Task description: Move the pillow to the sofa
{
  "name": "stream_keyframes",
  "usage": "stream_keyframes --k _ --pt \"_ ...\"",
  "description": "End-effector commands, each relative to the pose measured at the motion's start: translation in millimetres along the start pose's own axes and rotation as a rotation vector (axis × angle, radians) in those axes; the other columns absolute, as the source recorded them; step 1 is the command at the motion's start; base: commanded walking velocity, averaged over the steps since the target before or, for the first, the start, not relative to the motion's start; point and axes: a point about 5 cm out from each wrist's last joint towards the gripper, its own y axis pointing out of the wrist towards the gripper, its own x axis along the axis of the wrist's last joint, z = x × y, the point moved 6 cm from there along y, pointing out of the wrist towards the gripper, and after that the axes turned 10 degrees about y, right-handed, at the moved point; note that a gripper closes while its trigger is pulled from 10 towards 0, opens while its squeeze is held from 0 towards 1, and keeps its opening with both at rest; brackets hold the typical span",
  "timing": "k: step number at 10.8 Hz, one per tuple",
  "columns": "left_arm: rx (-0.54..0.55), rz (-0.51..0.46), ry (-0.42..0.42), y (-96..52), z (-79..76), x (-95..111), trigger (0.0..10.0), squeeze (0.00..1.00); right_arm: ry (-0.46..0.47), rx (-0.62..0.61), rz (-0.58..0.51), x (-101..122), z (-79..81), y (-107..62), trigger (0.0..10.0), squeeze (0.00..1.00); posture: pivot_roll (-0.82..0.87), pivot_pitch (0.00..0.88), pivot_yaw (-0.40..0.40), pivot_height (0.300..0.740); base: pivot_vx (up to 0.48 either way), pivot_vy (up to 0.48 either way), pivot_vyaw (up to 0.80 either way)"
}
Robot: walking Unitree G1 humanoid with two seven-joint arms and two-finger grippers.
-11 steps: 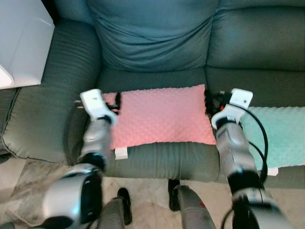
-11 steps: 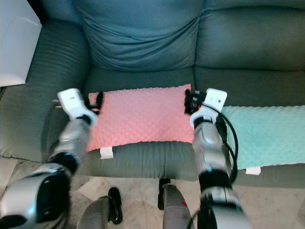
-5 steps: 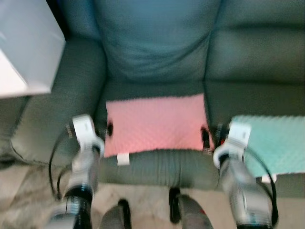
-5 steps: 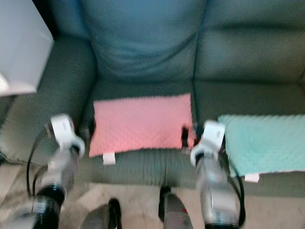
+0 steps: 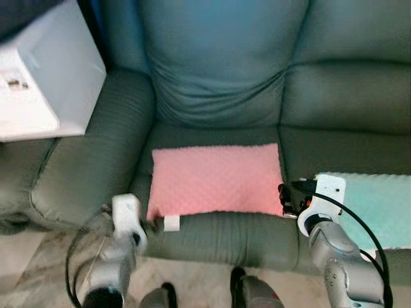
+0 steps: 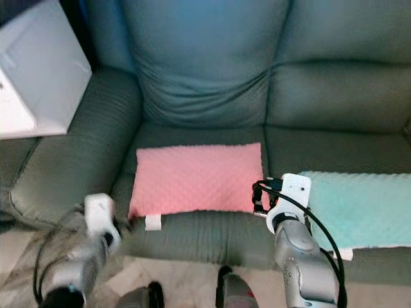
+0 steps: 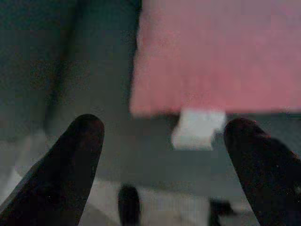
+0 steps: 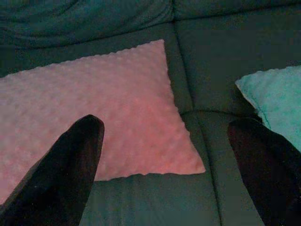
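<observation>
The pink pillow [image 5: 215,178] lies flat on the sofa [image 5: 212,77] seat, just ahead of both my grippers, so as far as I can judge the main job is done: the pillow is where it was meant to go. My left gripper [image 7: 164,160] hangs off the pillow's near left corner, over the front edge of the seat, its two fingers [image 7: 70,160] spread wide with nothing between them; the pillow's white tag [image 7: 197,129] sits just beyond the gap. My right gripper [image 8: 174,155] is at the pillow's near right corner, also spread wide and holding nothing, with the pillow ahead on one side of the gap and the edge of a mint-green pillow [image 8: 277,99] on the other, the seam between the two seat cushions running between them. Neither gripper touches the pink pillow. A white box [image 5: 45,83] stands beyond the armrest, well off to the side of my left arm. What is left, I think, is only to draw both arms clear; the pillow looks settled and square on its cushion.
</observation>
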Motion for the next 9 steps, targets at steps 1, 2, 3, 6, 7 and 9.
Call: stream_keyframes --k 1,2,3,6,7,9 --pt "0.01 0.032 -0.024 -3.6 3.9 -10.3 10.0 0.0 0.029 -0.008 0.015 -1.6 -1.9 -3.7 10.0 0.27 -0.19 0.195 0.054 0.74 0.0 0.0 0.0" --pt "-0.029 0.092 0.004 -6.8 -5.0 -23.4 10.0 0.0 0.022 -0.021 0.017 1.6 -4.2 -5.1 10.0 0.0 -0.2 0.204 0.054 0.74 0.0 0.0 0.0" --pt "-0.091 0.161 0.032 -8.4 -22.1 -38.2 10.0 0.0 0.013 -0.024 0.023 2.7 -5.5 -7.3 10.0 0.0 -0.21 0.224 0.05 0.74 0.0 0.0 0.0" --pt "-0.2 0.21 0.064 -6.3 -57.5 -48.3 10.0 0.0 -0.011 -0.027 0.037 6.7 -8.1 -10.1 10.0 0.0 -0.22 0.243 0.032 0.74 0.0 0.0 0.0" --pt "-0.201 0.205 0.054 -2.0 -63.6 -46.9 10.0 0.0 -0.012 -0.021 0.037 8.9 -4.4 -11.4 10.0 0.0 -0.24 0.254 0.024 0.74 0.0 0.0 0.0" --pt "-0.21 0.191 0.07 4.6 -71.9 -40.4 10.0 0.0 -0.017 -0.009 0.032 15.4 -0.4 -14.9 10.0 0.0 -0.27 0.284 0.011 0.74 0.0 0.0 0.0"
